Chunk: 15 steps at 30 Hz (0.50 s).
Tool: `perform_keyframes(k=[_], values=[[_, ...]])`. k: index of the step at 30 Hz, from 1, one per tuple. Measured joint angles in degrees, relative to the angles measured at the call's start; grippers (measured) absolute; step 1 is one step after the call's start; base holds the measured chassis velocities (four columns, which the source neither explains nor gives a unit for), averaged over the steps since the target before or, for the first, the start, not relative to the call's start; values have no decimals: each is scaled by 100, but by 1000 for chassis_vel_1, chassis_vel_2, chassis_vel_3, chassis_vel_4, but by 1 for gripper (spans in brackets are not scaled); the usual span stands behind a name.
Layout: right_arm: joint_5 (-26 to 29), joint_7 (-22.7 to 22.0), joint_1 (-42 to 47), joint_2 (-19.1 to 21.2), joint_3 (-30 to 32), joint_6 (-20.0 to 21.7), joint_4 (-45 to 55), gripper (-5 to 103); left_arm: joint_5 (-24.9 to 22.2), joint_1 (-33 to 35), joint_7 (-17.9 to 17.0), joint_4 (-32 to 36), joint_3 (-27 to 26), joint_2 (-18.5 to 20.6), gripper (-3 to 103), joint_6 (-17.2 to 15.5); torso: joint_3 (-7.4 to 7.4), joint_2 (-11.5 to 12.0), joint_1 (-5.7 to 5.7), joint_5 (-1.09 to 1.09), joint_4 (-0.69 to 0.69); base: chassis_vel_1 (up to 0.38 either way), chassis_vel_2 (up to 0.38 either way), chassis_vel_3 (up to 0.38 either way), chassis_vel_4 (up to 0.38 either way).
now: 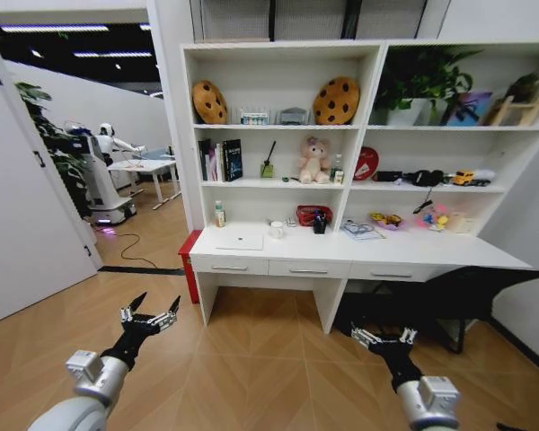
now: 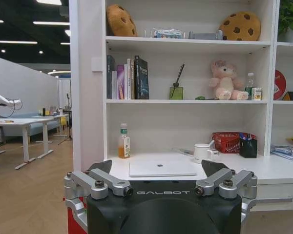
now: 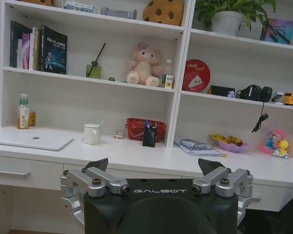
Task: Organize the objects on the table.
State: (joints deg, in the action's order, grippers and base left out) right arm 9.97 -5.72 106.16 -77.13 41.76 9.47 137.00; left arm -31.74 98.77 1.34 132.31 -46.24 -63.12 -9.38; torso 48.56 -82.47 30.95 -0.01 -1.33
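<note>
Head view: the laptop (image 1: 240,241) lies shut on the left of the table (image 1: 431,250), well apart from both grippers. The left gripper (image 1: 150,312) and right gripper (image 1: 384,337) hang low with fingers apart. Driving closer squarely seems wise. Pens perhaps stand in the dark cup (image 3: 149,137). Wood floor (image 1: 251,359) below.

silver laptop (image 1: 240,241) closed, flat on white desk (image 1: 431,251).

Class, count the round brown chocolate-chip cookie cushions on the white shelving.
2: one cookie cushion at the top shelf's left end, the other cookie cushion at that shelf's right end. None seems hidden.
</note>
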Motion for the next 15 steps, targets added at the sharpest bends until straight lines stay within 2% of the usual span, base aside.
perform_keyframes(k=[15], values=[[-41, 66, -34, 30, -25, 20, -66, 100, 0, 1, 0, -1, 0, 0, 100, 0, 0, 0, 0, 1, 1, -16, 19, 21, -16]])
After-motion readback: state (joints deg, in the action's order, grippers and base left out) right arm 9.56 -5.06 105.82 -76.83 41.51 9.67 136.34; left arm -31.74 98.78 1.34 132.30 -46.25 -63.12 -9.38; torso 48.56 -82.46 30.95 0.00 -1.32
